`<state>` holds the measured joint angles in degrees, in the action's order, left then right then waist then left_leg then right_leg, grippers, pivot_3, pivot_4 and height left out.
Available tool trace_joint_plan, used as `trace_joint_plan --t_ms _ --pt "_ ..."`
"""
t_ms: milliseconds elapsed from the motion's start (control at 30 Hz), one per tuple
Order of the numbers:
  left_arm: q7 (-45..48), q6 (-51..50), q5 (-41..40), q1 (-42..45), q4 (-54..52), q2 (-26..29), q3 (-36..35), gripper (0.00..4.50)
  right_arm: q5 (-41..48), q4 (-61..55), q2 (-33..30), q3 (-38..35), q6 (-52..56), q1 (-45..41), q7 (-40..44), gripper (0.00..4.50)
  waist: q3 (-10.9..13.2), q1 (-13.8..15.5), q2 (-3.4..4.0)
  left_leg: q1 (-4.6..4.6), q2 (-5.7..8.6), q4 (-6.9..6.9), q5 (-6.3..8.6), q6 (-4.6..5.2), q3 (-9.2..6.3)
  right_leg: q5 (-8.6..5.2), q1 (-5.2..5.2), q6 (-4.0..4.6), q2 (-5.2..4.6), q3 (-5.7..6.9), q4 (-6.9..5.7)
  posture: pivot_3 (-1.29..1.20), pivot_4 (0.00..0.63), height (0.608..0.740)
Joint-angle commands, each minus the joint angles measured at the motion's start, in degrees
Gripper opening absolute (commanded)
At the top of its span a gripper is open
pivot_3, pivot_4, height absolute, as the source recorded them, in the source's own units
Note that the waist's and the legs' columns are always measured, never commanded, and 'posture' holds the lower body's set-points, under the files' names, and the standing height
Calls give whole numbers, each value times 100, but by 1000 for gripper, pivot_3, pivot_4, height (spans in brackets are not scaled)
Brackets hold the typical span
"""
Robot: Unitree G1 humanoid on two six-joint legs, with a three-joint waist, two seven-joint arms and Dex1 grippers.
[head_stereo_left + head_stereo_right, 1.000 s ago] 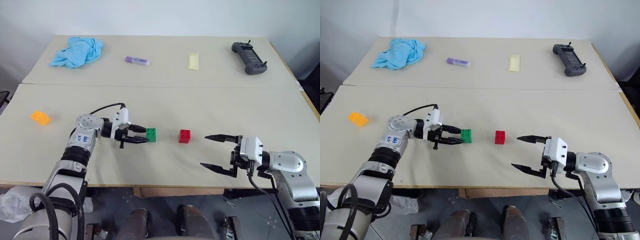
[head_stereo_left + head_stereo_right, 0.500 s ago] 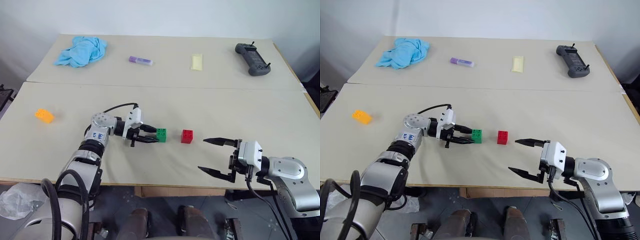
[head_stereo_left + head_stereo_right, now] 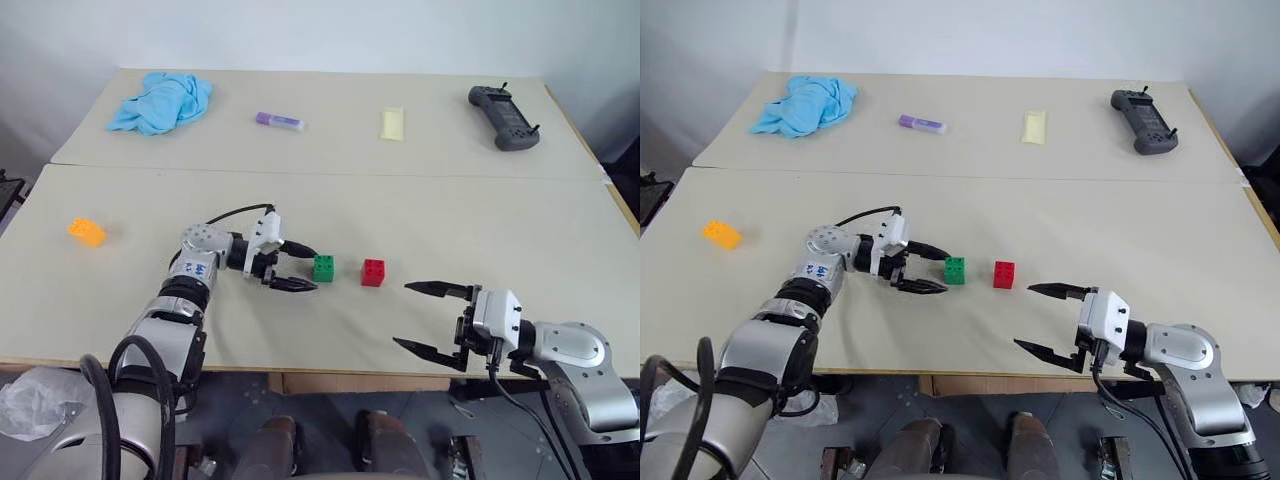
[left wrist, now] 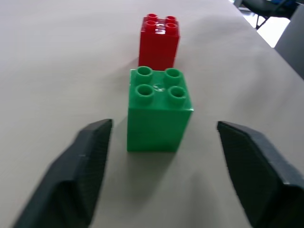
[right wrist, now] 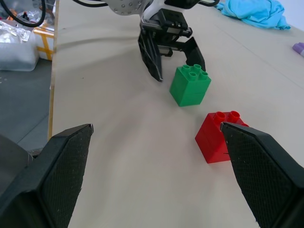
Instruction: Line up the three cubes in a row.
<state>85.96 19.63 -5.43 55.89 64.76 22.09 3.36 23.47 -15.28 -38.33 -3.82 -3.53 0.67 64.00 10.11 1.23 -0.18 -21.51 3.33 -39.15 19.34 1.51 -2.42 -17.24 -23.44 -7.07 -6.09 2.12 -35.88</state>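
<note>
Your left gripper (image 3: 303, 270) has its jaws released, spread wide to either side of the green cube (image 3: 324, 267) without touching it. Your left wrist view shows what the head views cannot: clear gaps between each finger (image 4: 78, 175) and the green cube, and the red cube (image 4: 159, 41) standing just behind it, close but apart. Your right gripper (image 3: 420, 318) hovers near the desk (image 3: 520, 230) edge with jaws wide and holding nothing; its wrist view looks across the red cube toward your left gripper. From the head views you also see the orange-yellow cube (image 3: 86, 232) lying well apart at the far left, away from the other two.
</note>
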Motion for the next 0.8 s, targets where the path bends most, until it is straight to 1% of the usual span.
trace_joint_plan --t_ms 33,67,167,267,367,467,500,533,600,700,800 --pt "237 -15 -389 -322 -787 470 -352 4447 247 -105 59 -5 57 -190 8 4500 0 -30 0 0 -3 1 0 -2 0 0 -1 0 2 -1 0 0 150 740" --pt "166 -97 -502 -458 -1033 574 -451 4447 299 -97 87 5 95 -241 -3 4500 0 -55 0 0 -5 2 -1 -3 -1 0 -2 0 1 -2 0 0 150 740" --pt "-458 -665 -1002 -1287 -2410 949 -999 4447 260 93 371 35 190 -614 -356 4500 0 -133 0 1 -12 4 -1 -7 -6 -1 -2 2 -23 -1 0 0 150 740" --pt "-1517 -1320 -1504 -2545 -4032 1120 -1793 4447 235 278 538 135 375 -887 -484 4500 0 -145 1 2 -12 6 0 -10 -14 -2 -3 5 -32 -24 -2 0 150 740" --pt "-2646 -1402 -1774 -3821 -5433 968 -2667 4447 224 345 689 258 462 -1194 -557 4500 0 -133 1 1 -11 8 2 -9 -16 -3 -3 6 -34 -54 2 0 150 740" --pt "-3530 -1731 -2053 -4741 -6445 755 -3261 4447 277 257 772 406 670 -1551 -566 4500 1 -122 1 2 -9 6 3 -8 -15 -3 -1 6 -36 -61 5 0 150 740" --pt "-3962 -1820 -2188 -5306 -6763 509 -3679 4447 296 187 800 540 762 -1752 -487 4500 0 -107 1 2 -9 6 2 -8 -13 -3 0 6 -36 -65 6 0 150 740" --pt "-4388 -1735 -2251 -5798 -6913 240 -4125 4447 326 108 842 682 845 -1919 -412 4500 0 -124 2 4 -7 5 2 -8 -15 -3 -1 6 -37 -65 14 0 150 740" --pt "-4973 -1686 -2389 -6373 -7025 -104 -4679 4447 318 39 892 879 877 -2109 -294 4500 -2 -146 4 19 -7 19 6 -8 -2 -3 3 7 -37 -79 25 0 150 740" --pt "-5693 -1622 -2654 -6756 -6696 -363 -5375 4447 234 33 937 1100 745 -2285 -85 4500 -1 -84 -11 23 -23 19 15 -20 -6 -11 3 21 -22 -70 24 0 150 740" --pt "-6135 -1562 -2753 -6876 -6534 -465 -5642 4447 160 126 973 1103 559 -2456 -33 4500 -3 23 -13 25 -20 10 14 -20 -9 -11 12 21 -25 -67 26 0 150 740"
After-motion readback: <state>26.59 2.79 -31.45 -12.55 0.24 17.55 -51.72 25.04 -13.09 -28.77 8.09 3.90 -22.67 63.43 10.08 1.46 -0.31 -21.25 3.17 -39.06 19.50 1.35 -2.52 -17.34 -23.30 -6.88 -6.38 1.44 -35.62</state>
